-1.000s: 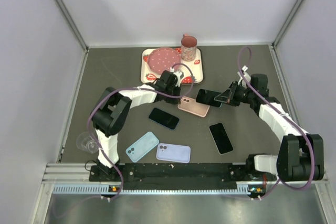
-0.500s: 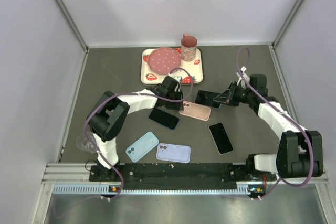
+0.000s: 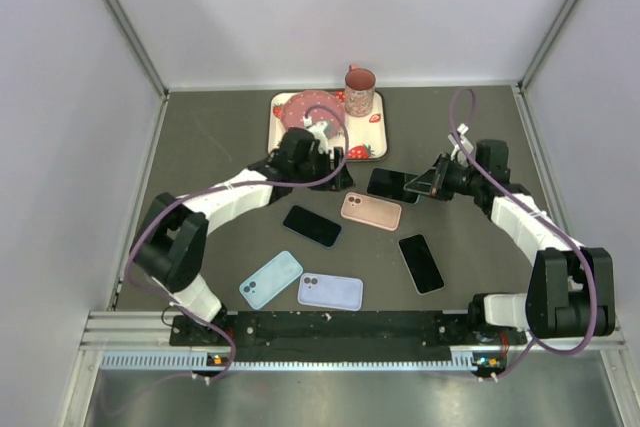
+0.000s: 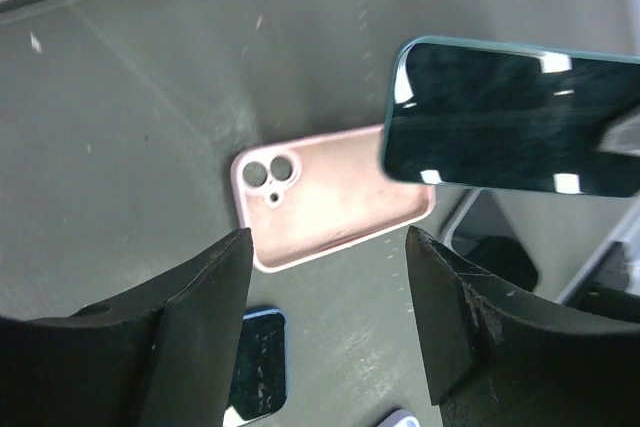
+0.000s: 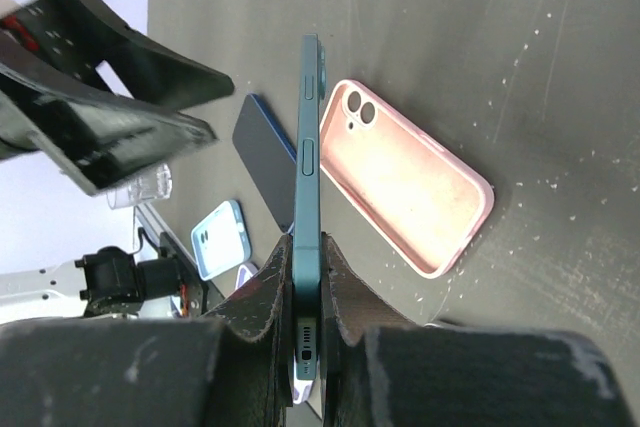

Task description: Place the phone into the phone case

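The pink phone case [image 3: 370, 211] lies flat on the dark table with its hollow side up; the left wrist view has it as the pink case [image 4: 330, 197]. My right gripper [image 3: 424, 185] is shut on the teal-edged phone [image 3: 392, 185], held level just above the case's far right end. In the right wrist view the phone [image 5: 307, 177] stands edge-on between the fingers of the right gripper [image 5: 308, 282], beside the case [image 5: 405, 172]. My left gripper [image 3: 338, 175] hangs open and empty, back-left of the case. The left gripper [image 4: 328, 247] shows wide-apart jaws, with the phone [image 4: 515, 117] in front.
A strawberry tray [image 3: 372, 139] with a pink plate [image 3: 310, 112] and a mug [image 3: 360, 91] sits at the back. A dark blue phone [image 3: 311, 225], a black phone [image 3: 421, 262], a light blue case [image 3: 271, 279] and a lavender case [image 3: 330, 291] lie nearer the front.
The left gripper has let go of the pink case, opened, and drawn back toward the tray. The case now lies flat. The right gripper has barely moved with the phone.
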Available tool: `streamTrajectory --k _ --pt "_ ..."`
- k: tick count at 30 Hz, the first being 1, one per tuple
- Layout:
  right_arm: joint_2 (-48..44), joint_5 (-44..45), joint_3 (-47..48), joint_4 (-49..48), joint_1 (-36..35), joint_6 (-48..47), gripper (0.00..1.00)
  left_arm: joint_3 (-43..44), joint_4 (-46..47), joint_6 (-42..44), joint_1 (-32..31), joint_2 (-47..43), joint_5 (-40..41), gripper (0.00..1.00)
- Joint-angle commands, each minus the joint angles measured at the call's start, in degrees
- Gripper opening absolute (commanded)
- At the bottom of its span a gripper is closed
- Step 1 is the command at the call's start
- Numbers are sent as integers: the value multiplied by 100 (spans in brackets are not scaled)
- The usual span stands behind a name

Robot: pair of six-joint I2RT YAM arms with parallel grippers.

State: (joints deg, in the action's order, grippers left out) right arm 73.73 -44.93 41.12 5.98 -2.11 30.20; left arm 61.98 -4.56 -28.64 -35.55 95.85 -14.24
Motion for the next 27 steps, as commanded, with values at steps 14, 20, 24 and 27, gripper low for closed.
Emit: streamTrajectory --k 14,20,24,27 --pt "-26 -360 115 -608 -35 172 0 -1056 1643 113 1630 -1561 -1872 68" --pt "387 -236 229 -624 -500 267 0 -942 1458 166 1569 -1596 -1785 66" --pt "650 114 370 -423 -913 144 0 -775 1063 569 1245 -1622 -1224 67" --pt "870 11 318 -623 -1011 381 0 -661 817 842 955 -1596 -950 66"
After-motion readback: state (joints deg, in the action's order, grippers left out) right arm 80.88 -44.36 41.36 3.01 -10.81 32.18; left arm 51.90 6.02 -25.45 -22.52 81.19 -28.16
